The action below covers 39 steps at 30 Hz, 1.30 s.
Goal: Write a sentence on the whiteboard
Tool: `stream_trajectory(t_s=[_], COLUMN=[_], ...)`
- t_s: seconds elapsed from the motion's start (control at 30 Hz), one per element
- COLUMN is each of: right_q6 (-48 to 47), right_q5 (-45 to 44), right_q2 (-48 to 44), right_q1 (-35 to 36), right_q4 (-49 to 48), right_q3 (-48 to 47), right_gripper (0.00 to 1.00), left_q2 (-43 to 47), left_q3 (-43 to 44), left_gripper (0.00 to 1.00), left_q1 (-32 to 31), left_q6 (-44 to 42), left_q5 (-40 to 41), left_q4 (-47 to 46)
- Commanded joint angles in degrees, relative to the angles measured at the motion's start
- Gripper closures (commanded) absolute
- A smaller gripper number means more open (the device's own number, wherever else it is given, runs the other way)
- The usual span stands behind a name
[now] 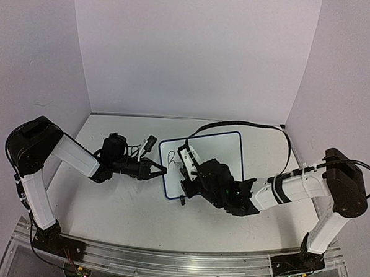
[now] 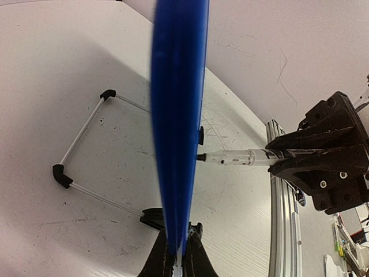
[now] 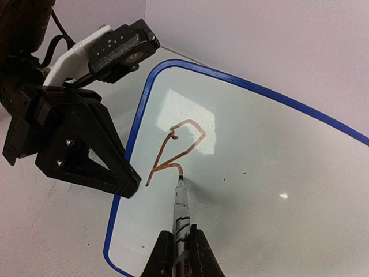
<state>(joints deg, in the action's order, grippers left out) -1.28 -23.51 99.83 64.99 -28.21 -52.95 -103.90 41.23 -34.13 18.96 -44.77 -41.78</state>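
Whiteboard [image 3: 277, 173], edge-clamped by left pincer [image 2: 181, 254], bears one reddish cursive "R" [image 3: 176, 150]; right pincer [image 3: 180, 254] grips marker [image 3: 181, 208] touching it.

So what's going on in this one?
The left gripper is clamped on the left rim of the small whiteboard, steadying it. The right gripper holds a marker with its tip on the board. Only one looping stroke, near the board's left edge, is written; the rest is blank.

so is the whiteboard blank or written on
Written on, barely: one looping stroke sits near the left rim of the whiteboard, the marker tip at its end. The rest is bare.
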Motion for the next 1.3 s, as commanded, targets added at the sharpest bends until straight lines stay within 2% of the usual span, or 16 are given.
stream_trajectory(t_s=[0.0, 1.03, 1.13, 1.27], right_q6=[0.8, 3.2, 4.0, 3.9], right_q5=[-1.1, -1.4, 0.1, 6.2], right_q2=[-1.5, -1.7, -5.0, -17.0], right_q1=[0.0, 0.7, 0.8, 0.9], right_q4=[2.2, 2.9, 2.8, -0.5], right_q3=[0.8, 0.9, 0.5, 4.2], right_gripper=[1.00, 1.00, 1.00, 1.00], left_q2=[0.8, 0.9, 0.9, 1.1], left_q3=[0.4, 0.5, 0.4, 0.2], left_gripper=[1.00, 1.00, 1.00, 1.00], left_q1=[0.2, 0.2, 0.2, 0.2], left_q6=[-1.7, -1.7, -1.7, -1.7], left_q5=[3.3, 3.4, 3.4, 3.5], left_q4=[5.3, 5.5, 5.6, 5.7])
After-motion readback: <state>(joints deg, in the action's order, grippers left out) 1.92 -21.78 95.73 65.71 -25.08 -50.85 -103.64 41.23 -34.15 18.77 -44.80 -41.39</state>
